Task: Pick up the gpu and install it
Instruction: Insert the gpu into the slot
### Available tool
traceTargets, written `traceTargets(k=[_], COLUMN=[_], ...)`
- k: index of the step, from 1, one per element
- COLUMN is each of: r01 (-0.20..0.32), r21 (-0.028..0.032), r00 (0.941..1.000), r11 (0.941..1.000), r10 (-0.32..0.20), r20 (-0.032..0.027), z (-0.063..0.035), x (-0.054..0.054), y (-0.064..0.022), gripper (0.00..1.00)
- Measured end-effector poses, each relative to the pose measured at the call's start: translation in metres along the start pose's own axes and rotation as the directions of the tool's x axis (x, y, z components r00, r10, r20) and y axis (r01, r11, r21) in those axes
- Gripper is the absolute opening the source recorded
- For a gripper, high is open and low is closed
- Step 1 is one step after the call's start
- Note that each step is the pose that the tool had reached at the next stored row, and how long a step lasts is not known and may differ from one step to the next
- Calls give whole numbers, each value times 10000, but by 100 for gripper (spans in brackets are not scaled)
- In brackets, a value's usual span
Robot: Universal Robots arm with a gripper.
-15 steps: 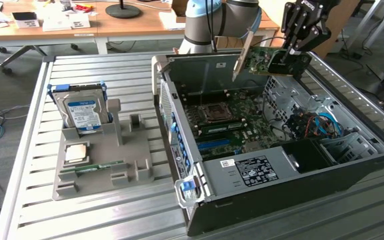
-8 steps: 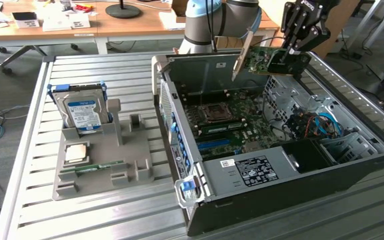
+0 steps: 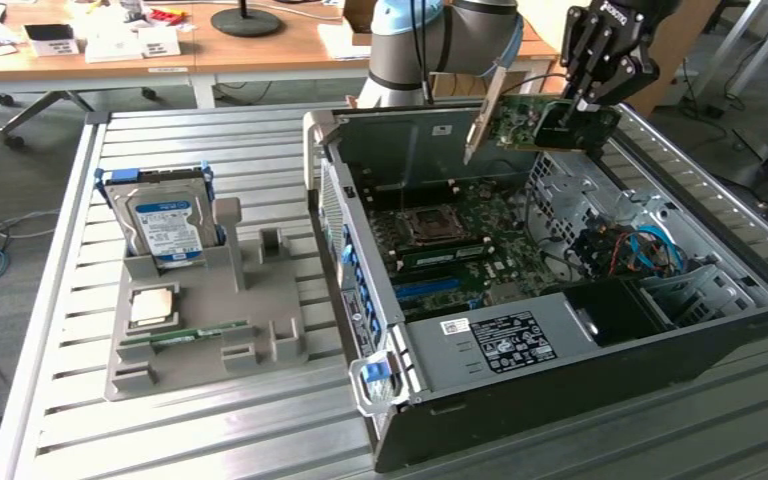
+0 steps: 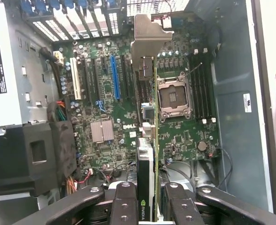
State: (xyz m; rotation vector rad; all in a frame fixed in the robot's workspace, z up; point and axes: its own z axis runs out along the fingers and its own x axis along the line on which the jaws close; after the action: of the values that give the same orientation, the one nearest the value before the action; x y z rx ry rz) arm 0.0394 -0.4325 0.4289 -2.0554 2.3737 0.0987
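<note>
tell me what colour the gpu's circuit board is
Green; the gpu shows it best in the exterior view, above the open computer case.

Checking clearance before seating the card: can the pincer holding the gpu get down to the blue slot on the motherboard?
Probably yes. The pincer grips the gpu above the open case, and the blue slot looks unobstructed; the cables lie off to the side.

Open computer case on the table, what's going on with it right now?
A robot arm's gripper holds the graphics card in its jaws, on edge above the open computer case. The card hangs over the motherboard and is not yet seated in a slot. A hard drive stands in the grey holder at the exterior view's left.
</note>
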Motion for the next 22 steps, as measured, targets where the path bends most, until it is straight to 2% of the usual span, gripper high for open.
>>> traceTargets(k=[3,4,5,6,10,16,17,18,19,20,22], r01=[155,280,314,356,469,484,485,485,484,485,485], r21=[10,151,185,236,341,351,350,344,332,326,325], r00=[9999,9995,9994,9992,9985,9984,9983,9981,9976,9972,9972], r11=[9999,9995,9993,9991,9983,9982,9982,9982,9983,9983,9983], r10=[-155,-282,-317,-361,-479,-494,-495,-498,-500,-503,-502], r20=[59,109,114,188,271,279,298,354,475,555,556], z=[12,37,38,44,52,54,57,60,62,64,64], x=[1,3,4,4,5,5,6,7,7,6,6], y=[2,14,14,18,21,21,21,22,24,25,25], gripper=[27,27,27,27,27,27,27,27,27,27,27])
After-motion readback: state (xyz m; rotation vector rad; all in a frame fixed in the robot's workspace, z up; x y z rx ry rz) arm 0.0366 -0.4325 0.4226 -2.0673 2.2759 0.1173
